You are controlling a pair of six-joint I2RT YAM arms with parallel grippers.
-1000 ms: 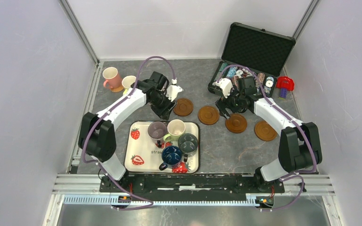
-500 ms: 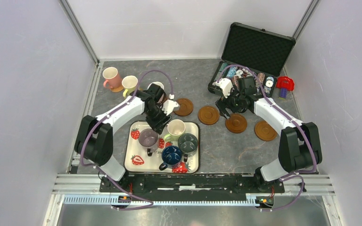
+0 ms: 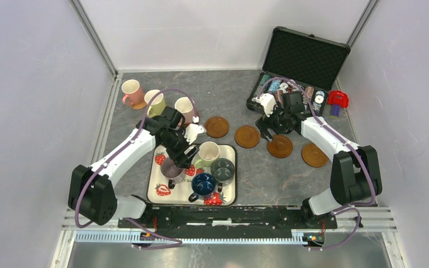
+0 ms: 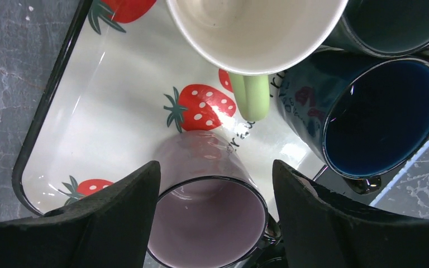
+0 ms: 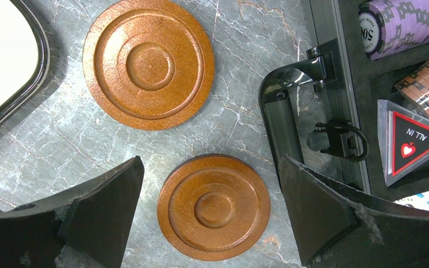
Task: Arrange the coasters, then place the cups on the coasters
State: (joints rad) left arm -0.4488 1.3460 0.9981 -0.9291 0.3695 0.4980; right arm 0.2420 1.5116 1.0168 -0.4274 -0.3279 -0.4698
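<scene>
On the strawberry tray (image 3: pixel 162 190) stand a mauve cup (image 3: pixel 170 168), a cream cup (image 3: pixel 208 152), a grey-green cup (image 3: pixel 222 169) and a dark blue cup (image 3: pixel 203 184). My left gripper (image 3: pixel 177 159) hangs open over the mauve cup (image 4: pixel 206 218), one finger on each side of its rim, with a gap on the right. At the back left, a pink cup (image 3: pixel 130 92), a cream cup (image 3: pixel 155 102) and a pale cup (image 3: pixel 185 109) stand in a row. Several bare coasters (image 3: pixel 247 136) lie in a line. My right gripper (image 5: pixel 211 167) is open above one coaster (image 5: pixel 213 207).
An open black case (image 3: pixel 307 56) of poker chips (image 5: pixel 402 22) sits at the back right, its latch edge (image 5: pixel 290 128) close to my right finger. A red object (image 3: pixel 338 99) lies beside the case. Another coaster (image 5: pixel 148 65) lies beyond the right fingers.
My left arm has swung from the back-left cups to the tray, leaving a pale cup standing at the back. Its jaws have widened over the mauve cup, which now sits nearer the tray's front left. The right arm has held still.
</scene>
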